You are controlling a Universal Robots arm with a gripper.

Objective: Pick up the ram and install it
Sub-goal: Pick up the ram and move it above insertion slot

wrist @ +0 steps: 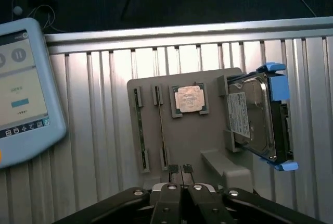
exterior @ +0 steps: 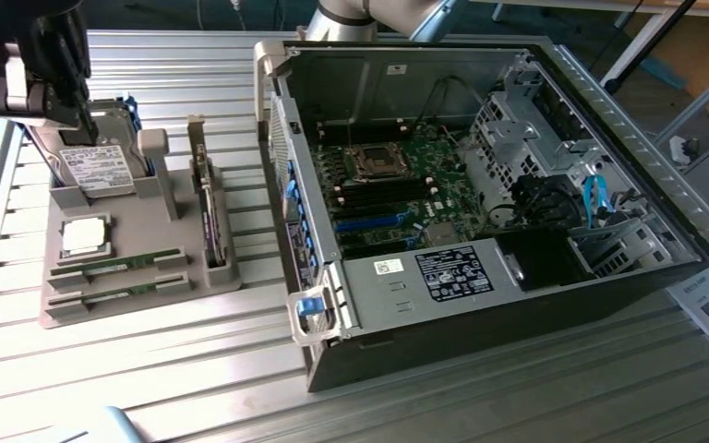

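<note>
Trouble is to be expected chiefly from aim: the ram is seated on edge in a narrow slot of the grey holder, with a second stick just beside it and the processor chip near, so a descent slightly off line could be met by the slot walls or the wrong stick. The gripper is held above the holder, fingers pressed together with nothing between them — no stick can be straddled so. Inside the open computer case the memory slots are hard to make out.
</note>
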